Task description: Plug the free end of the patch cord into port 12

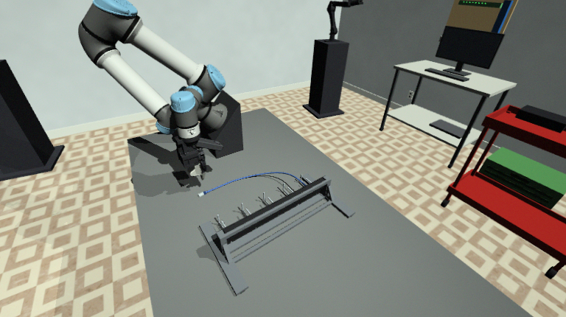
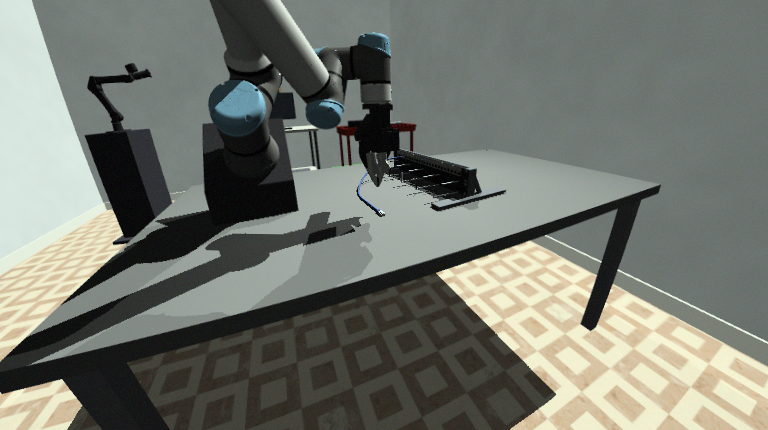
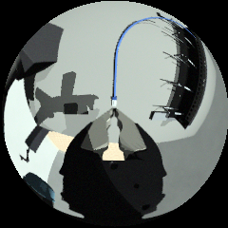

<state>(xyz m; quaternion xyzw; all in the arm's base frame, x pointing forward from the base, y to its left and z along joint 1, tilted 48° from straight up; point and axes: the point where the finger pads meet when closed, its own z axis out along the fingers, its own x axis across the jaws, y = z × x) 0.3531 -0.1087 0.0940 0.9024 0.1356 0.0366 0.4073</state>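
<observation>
A blue patch cord [image 1: 250, 178] lies on the grey table. One end is plugged into the rack [image 1: 275, 215] near its far end. The free plug [image 1: 200, 194] lies flat on the table, apart from the rack. It also shows in the exterior view [image 2: 380, 212] and in the wrist view [image 3: 114, 100]. My gripper [image 1: 198, 172] is shut and empty, pointing down. It hovers above the table, a little behind the free plug. In the wrist view the fingertips [image 3: 113, 112] sit just short of the plug. The rack [image 2: 438, 173] stands upright on its two feet.
The arm's black base block [image 1: 227, 127] stands behind the gripper. Off the table are a black pedestal with a small arm [image 1: 329, 75], a white desk with a monitor [image 1: 455, 84] and a red cart [image 1: 517, 172].
</observation>
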